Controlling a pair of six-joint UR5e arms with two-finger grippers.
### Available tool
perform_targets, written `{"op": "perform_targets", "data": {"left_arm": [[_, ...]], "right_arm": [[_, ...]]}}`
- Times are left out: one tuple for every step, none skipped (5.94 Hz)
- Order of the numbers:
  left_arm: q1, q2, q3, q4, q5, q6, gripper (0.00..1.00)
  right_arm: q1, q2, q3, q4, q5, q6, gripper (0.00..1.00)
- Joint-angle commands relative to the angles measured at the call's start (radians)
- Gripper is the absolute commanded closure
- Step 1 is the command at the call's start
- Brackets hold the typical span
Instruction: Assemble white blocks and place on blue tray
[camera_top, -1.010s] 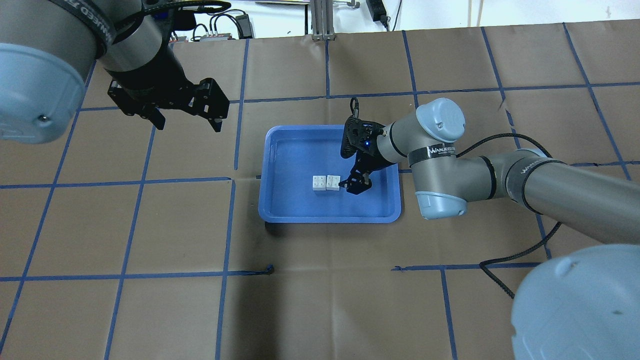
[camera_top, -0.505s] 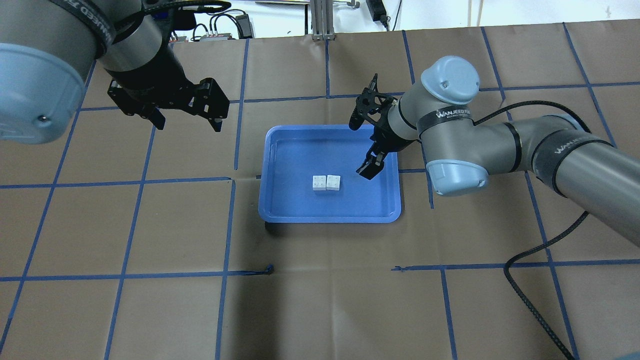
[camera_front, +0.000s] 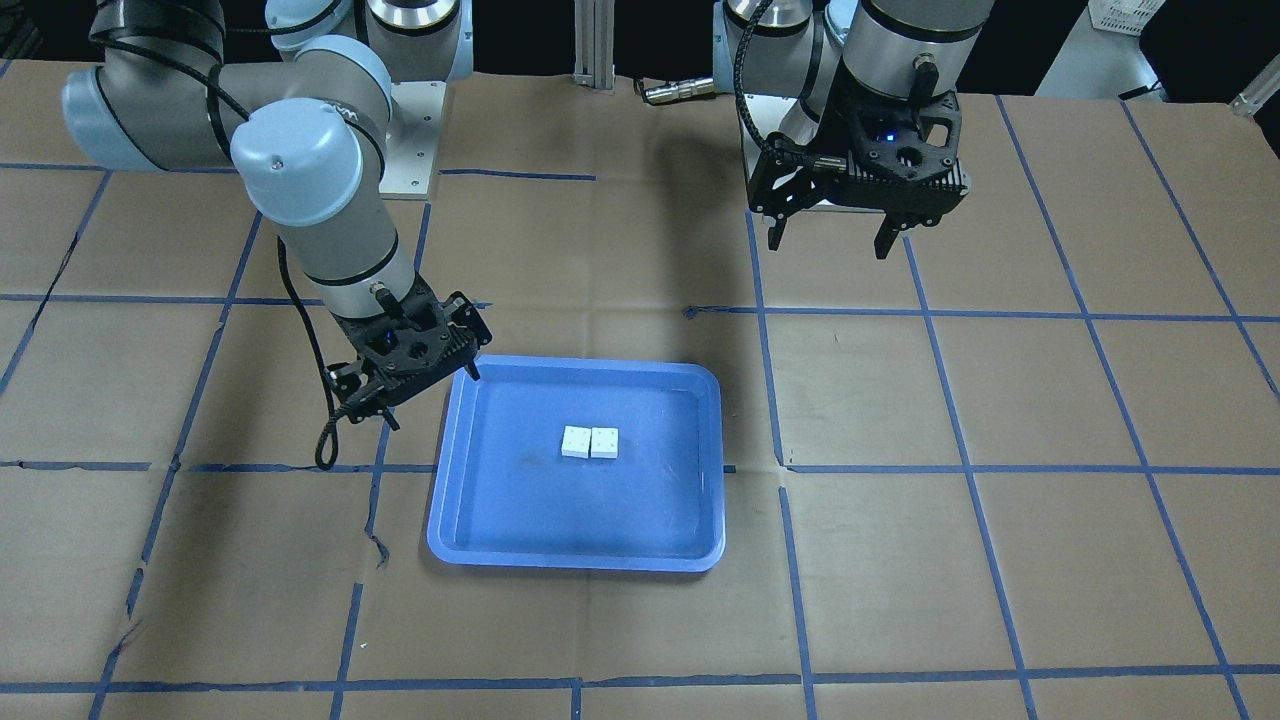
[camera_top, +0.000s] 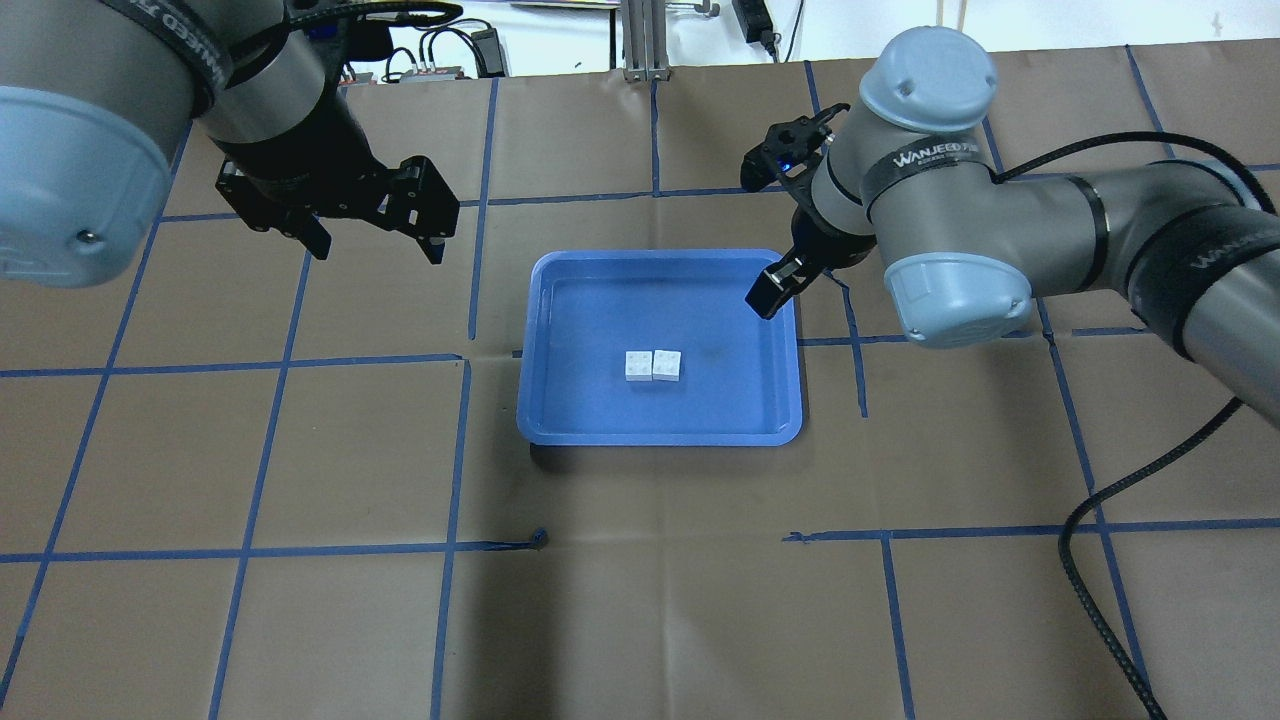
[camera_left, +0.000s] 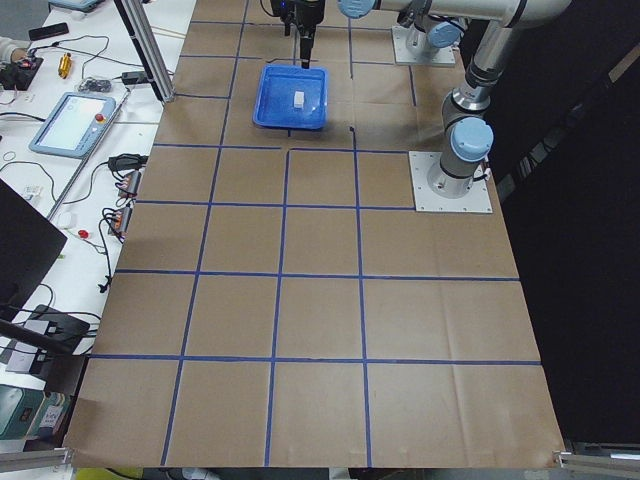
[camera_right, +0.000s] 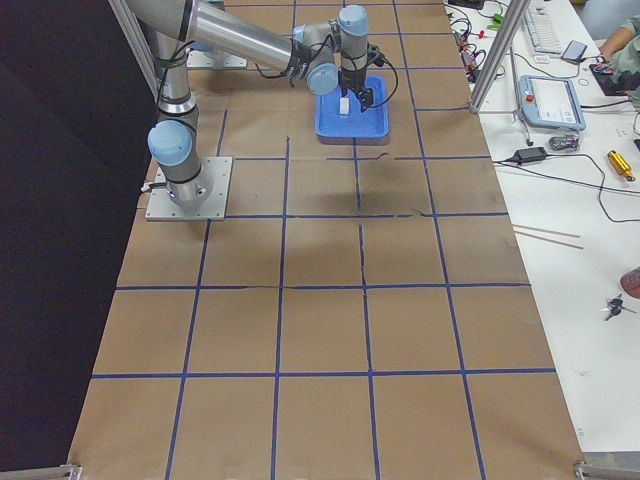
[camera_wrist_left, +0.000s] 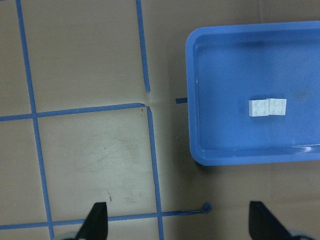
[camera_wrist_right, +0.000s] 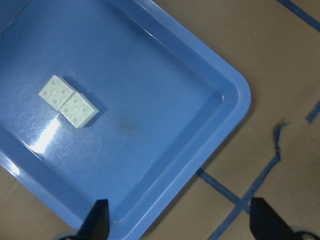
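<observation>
Two white blocks (camera_top: 653, 366) sit joined side by side, studs up, in the middle of the blue tray (camera_top: 600, 310). They also show in the front view (camera_front: 590, 442), the left wrist view (camera_wrist_left: 268, 107) and the right wrist view (camera_wrist_right: 68, 101). My right gripper (camera_top: 785, 280) is open and empty, raised over the tray's far right corner, apart from the blocks. In the front view it (camera_front: 433, 398) hangs by the tray's corner. My left gripper (camera_top: 378, 243) is open and empty, high over the table to the left of the tray.
The table is covered in brown paper with a grid of blue tape. The right arm's black cable (camera_top: 1090, 500) trails over the table on the right. A metal post (camera_top: 640, 40) stands at the far edge. The tray rim (camera_front: 575, 560) is raised all round.
My right gripper has drawn back from beside the blocks, moving up and toward the tray's far right corner. The blocks stay put on the tray. The left arm has not moved.
</observation>
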Motion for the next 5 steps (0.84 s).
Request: {"op": "perform_targets", "data": {"left_arm": [[0.001, 0.000, 0.000, 0.000, 0.000, 0.000, 0.01], [-0.001, 0.000, 0.000, 0.000, 0.000, 0.000, 0.01], [-0.001, 0.000, 0.000, 0.000, 0.000, 0.000, 0.01], [0.001, 0.000, 0.000, 0.000, 0.000, 0.000, 0.01], [0.001, 0.000, 0.000, 0.000, 0.000, 0.000, 0.01]], "right_arm": [[-0.033, -0.039, -0.134, 0.290, -0.036, 0.224, 0.00], [-0.045, -0.042, -0.246, 0.476, -0.032, 0.305, 0.00], [-0.044, -0.042, -0.346, 0.581, -0.040, 0.365, 0.00], [-0.044, -0.040, -0.415, 0.671, -0.081, 0.393, 0.00], [-0.044, -0.037, -0.408, 0.681, -0.089, 0.406, 0.00]]}}
